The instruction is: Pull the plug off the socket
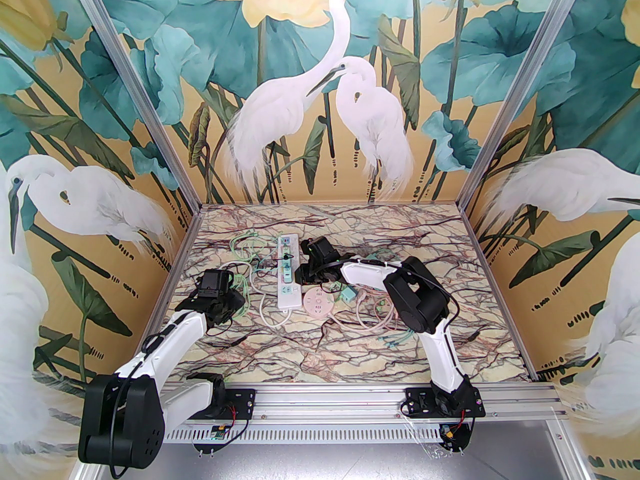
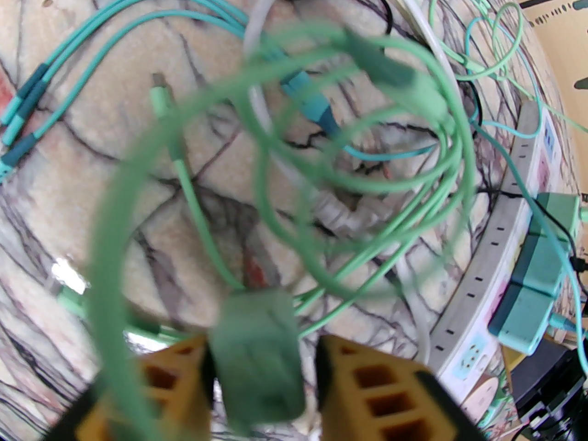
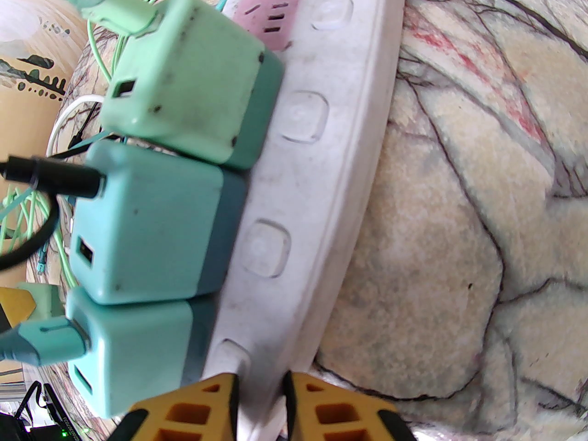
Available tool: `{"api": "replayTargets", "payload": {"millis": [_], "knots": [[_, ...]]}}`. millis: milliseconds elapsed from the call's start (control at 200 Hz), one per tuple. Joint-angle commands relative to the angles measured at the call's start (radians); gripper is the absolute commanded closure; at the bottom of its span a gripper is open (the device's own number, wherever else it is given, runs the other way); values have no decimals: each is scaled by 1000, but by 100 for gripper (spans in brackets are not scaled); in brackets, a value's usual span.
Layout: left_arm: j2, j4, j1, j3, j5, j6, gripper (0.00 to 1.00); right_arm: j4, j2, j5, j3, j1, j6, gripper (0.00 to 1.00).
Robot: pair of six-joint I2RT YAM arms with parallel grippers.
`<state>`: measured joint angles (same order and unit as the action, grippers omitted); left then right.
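Note:
The white socket strip lies in the middle of the table, running front to back. Three plugs sit in it side by side: a pale green one and two teal ones. My right gripper is shut on the strip's long edge, just beside these plugs. Left of the strip, my left gripper hovers over the table with a blurred green plug between its yellow fingers. The jaws stand apart, with a gap on the plug's right side. Its green cable loops below.
Green and teal cables tangle left of the strip, with a white cord curling forward. A round pink socket, a loose teal plug and more cables lie right of it. Painted walls close in three sides.

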<state>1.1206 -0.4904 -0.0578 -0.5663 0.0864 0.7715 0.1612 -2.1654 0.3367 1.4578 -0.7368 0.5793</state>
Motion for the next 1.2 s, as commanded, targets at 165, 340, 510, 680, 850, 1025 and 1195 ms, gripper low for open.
{"api": "replayTargets", "payload": {"millis": [165,340,510,680,850,1025,1195], "knots": [[-93,22,7,-18,-76,-13,36,87,-56,-41,-39,-15,-17,75],[-135,58,0,-48,-199,-32,39,84,-63,-37,-38,-15,-14,74],[-114,54,-154,-107,-101,-83,42,83,-67,-35,-37,-15,-12,74],[-20,70,-342,-176,31,-151,45,80,-66,-31,-38,-15,-8,73],[156,64,-468,-283,133,-248,47,78,-66,-22,-38,-15,-5,73],[323,54,-498,-391,176,-304,48,80,-64,-21,-38,-15,-5,73],[428,40,-497,-458,210,-316,48,79,-62,-14,-38,-11,-6,76]]}}
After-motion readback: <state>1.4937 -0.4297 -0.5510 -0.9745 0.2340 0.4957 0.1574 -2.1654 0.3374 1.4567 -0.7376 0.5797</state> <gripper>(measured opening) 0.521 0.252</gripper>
